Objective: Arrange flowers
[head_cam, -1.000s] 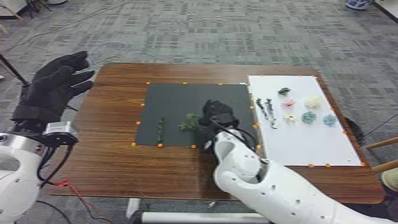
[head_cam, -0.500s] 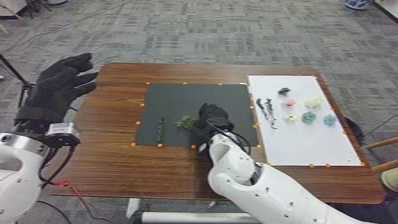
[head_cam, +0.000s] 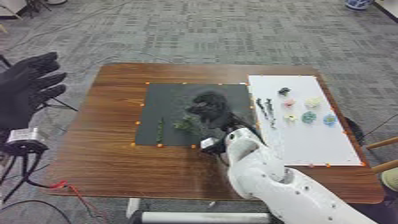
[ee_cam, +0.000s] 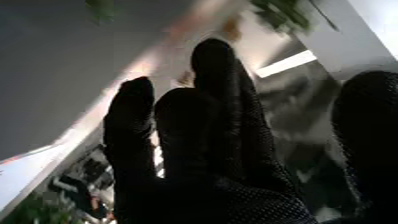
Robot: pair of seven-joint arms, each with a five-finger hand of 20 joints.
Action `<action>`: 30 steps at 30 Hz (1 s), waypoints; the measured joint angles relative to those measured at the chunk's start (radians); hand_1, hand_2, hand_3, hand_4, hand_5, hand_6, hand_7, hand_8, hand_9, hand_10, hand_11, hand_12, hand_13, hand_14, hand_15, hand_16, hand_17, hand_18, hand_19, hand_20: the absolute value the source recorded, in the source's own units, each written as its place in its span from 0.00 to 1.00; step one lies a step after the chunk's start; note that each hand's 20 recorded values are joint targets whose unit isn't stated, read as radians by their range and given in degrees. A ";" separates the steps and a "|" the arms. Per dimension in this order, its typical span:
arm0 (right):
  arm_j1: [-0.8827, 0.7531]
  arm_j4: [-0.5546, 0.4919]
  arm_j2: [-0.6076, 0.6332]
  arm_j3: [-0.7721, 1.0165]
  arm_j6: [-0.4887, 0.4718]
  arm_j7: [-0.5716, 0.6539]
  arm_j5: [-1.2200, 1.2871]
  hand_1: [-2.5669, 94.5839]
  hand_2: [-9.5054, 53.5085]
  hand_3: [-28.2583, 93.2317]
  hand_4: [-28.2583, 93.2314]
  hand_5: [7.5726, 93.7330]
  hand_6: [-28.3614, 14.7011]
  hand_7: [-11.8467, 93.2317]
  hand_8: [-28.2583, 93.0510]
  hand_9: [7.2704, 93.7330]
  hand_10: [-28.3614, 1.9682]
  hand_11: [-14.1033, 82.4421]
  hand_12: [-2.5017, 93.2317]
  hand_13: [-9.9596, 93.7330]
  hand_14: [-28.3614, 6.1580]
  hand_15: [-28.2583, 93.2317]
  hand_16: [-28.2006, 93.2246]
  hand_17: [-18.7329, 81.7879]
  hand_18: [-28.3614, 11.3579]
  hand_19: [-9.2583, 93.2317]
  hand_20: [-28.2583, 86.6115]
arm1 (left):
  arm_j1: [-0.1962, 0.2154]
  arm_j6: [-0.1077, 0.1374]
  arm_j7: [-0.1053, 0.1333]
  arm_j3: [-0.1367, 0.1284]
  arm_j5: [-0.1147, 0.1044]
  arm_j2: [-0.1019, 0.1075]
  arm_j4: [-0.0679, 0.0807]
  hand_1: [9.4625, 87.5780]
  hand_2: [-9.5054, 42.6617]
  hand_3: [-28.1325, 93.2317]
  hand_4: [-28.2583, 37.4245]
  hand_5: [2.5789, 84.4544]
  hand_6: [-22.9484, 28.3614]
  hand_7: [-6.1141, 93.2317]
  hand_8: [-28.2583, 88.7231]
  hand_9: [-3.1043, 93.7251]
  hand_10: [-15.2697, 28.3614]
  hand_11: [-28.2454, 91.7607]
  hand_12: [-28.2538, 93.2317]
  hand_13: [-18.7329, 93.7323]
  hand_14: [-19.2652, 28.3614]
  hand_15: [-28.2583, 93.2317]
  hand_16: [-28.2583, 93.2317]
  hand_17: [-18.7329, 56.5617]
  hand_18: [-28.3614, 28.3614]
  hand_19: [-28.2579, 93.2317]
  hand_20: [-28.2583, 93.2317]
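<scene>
Flowers point(head_cam: 308, 117) in pink, cream, pale yellow, teal and blue lie on the white board point(head_cam: 311, 149) at the right of the frame, with two dark twigs point(head_cam: 271, 111) near its left edge. On the black mat point(head_cam: 169, 97), left of centre, we see a slim green stem point(head_cam: 161, 131) and a leafy green sprig point(head_cam: 184, 125). We judge the arrangement barely begun: greenery seems placed, while blooms and twigs remain. Our right hand point(head_cam: 211, 106) is over the mat, fingers extended, thumb wide apart, holding nothing. Our left hand point(head_cam: 27, 92), upper left, has its fingers spread, empty.
</scene>
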 measured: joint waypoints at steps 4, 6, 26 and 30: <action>-0.024 -0.045 0.078 0.046 0.075 -0.077 0.004 0.26 0.22 0.97 0.09 0.41 0.59 0.32 0.14 0.48 0.39 0.71 0.48 0.63 0.37 0.89 0.56 0.43 0.14 0.85 0.68 | 0.079 0.046 0.041 -0.012 -0.035 -0.060 -0.015 0.20 0.00 0.79 0.00 0.24 0.49 0.35 0.13 0.19 0.58 0.48 0.35 0.25 0.68 0.61 0.18 0.12 0.86 0.55 0.33; -0.073 -0.071 0.098 0.136 0.043 -0.096 -0.006 0.30 0.21 0.99 0.11 0.43 0.63 0.32 0.13 0.48 0.41 0.66 0.57 0.61 0.36 0.89 0.57 0.43 0.15 0.84 0.68 | 0.106 0.076 0.047 -0.009 -0.037 -0.082 -0.014 0.20 0.00 0.79 0.00 0.24 0.49 0.35 0.13 0.19 0.58 0.48 0.35 0.25 0.68 0.61 0.18 0.12 0.85 0.55 0.33; -0.111 -0.029 0.338 0.010 -0.231 -0.118 -0.319 0.28 0.40 1.00 0.28 0.57 0.73 0.41 0.09 0.35 0.42 0.72 0.75 0.44 0.34 0.88 0.67 0.36 0.18 0.80 0.70 | 0.107 0.073 0.034 0.033 0.006 -0.105 -0.007 0.19 0.00 0.79 0.00 0.24 0.49 0.35 0.13 0.19 0.58 0.48 0.36 0.25 0.68 0.61 0.18 0.12 0.85 0.55 0.34; -0.031 -0.013 0.340 -0.076 -0.264 -0.134 -0.328 0.28 0.40 1.00 0.29 0.56 0.73 0.40 0.09 0.35 0.42 0.72 0.75 0.45 0.34 0.88 0.67 0.36 0.18 0.80 0.71 | 0.104 0.073 0.032 0.035 0.006 -0.102 -0.009 0.19 0.00 0.79 0.00 0.24 0.49 0.35 0.13 0.19 0.58 0.48 0.36 0.25 0.68 0.61 0.18 0.12 0.85 0.55 0.34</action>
